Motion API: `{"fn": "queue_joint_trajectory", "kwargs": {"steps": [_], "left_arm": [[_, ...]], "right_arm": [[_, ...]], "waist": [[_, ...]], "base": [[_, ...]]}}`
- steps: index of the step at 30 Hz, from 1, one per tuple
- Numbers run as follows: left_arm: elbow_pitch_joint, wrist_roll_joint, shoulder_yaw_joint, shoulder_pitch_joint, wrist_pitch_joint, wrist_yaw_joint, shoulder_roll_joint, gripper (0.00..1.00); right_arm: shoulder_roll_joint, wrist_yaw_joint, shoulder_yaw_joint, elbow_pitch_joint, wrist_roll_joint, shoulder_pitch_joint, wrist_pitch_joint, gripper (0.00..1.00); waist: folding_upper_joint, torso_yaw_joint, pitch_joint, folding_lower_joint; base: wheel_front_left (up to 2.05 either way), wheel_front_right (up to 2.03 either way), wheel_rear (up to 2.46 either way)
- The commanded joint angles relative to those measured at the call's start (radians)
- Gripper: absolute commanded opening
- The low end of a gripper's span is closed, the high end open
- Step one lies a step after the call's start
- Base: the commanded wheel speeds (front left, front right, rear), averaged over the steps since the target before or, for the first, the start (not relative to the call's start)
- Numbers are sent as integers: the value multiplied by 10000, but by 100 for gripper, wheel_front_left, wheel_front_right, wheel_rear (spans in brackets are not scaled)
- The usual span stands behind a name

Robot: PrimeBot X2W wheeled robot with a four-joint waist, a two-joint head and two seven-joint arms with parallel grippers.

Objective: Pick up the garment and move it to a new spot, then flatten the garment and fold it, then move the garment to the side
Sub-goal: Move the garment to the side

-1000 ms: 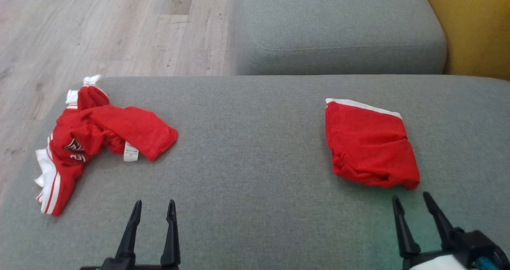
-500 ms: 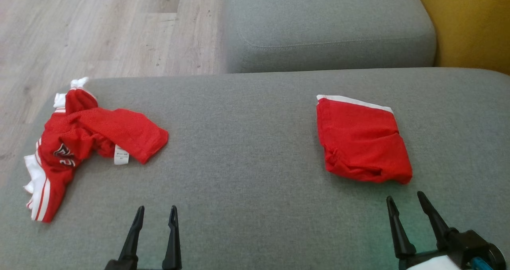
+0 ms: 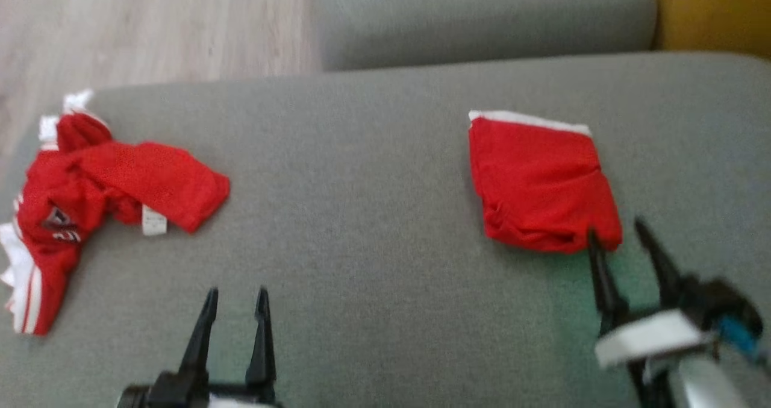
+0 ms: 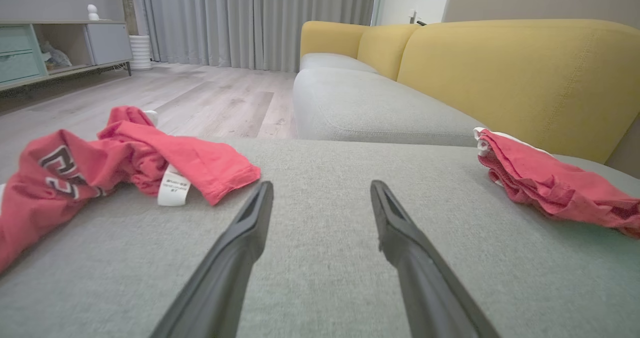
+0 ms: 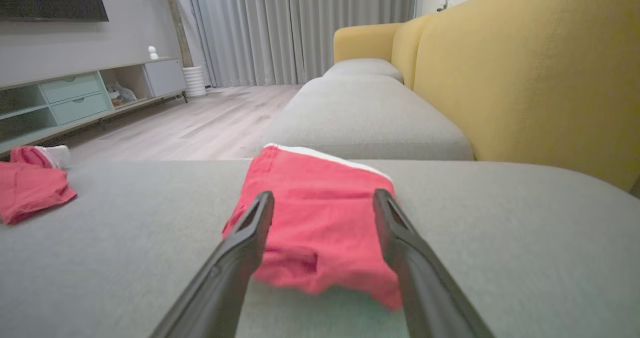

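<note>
Clearly soft, light and limp, the folded red garment (image 3: 542,179) lies at the cushion's (image 3: 373,215) right, just ahead of the open, empty right fingers (image 3: 602,275). Its thick near edge looks best to pinch, keeping the layers together. The left fingers (image 3: 199,332) gape too.

— Where's the crumpled garment (image 3: 108,185)?
— Bunched at the left end of the grey cushion (image 3: 361,245): red, white stripes, label showing.
— And the folded garment (image 3: 539,182)?
— Toward the cushion's right end, a flat red square, white edge at its far side.
</note>
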Motion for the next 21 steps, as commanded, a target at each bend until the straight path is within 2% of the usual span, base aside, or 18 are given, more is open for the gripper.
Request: {"fn": "queue_joint_trajectory", "kwargs": {"steps": [1, 5, 10, 13, 17, 18, 19, 20, 21], "left_arm": [[-387, 71, 235, -764, -51, -23, -38, 100], [-414, 147, 81, -1316, -51, -71, -38, 100], [-378, 186, -141, -1770, -51, -85, -38, 100], [-350, 186, -231, -1924, -51, -70, -38, 100], [-307, 177, -262, -2026, -51, -43, -38, 100], [-301, 166, -269, -2045, -51, -28, -38, 100], [-301, 151, -277, -2061, -51, -9, -38, 100], [-311, 133, -283, -2076, -51, 13, -38, 100], [-325, 113, -288, -2094, -51, 29, -38, 100]], "right_arm": [[-321, -9, 161, -87, 113, -890, -108, 100], [-621, -9, -151, 1269, 335, -2367, -36, 100], [-1101, -9, -403, 3100, 470, -3871, 921, 100], [-1296, -9, -240, 3943, 697, -4387, 1355, 100], [-1247, -9, 305, 4554, 1326, -4633, 1763, 100], [-1242, -9, 515, 4681, 1552, -4672, 1893, 81], [-1273, -9, 679, 4752, 1740, -4717, 1916, 46], [-1318, -9, 809, 4791, 1896, -4767, 1868, 0], [-1363, -9, 948, 4805, 2037, -4811, 1791, 0]], "waist": [[0, -89, 705, -1], [0, -7, 1412, -1], [0, 175, 1946, -1], [0, 253, 2143, -1], [0, 272, 2274, -1], [0, 264, 2308, -1], [0, 249, 2344, -1], [0, 221, 2387, -1], [0, 184, 2430, -1]], "base": [[0, 0, 0], [0, 0, 0], [0, 0, 0], [0, 0, 0], [0, 0, 0], [0, 0, 0], [0, 0, 0], [0, 0, 0], [0, 0, 0]]}}
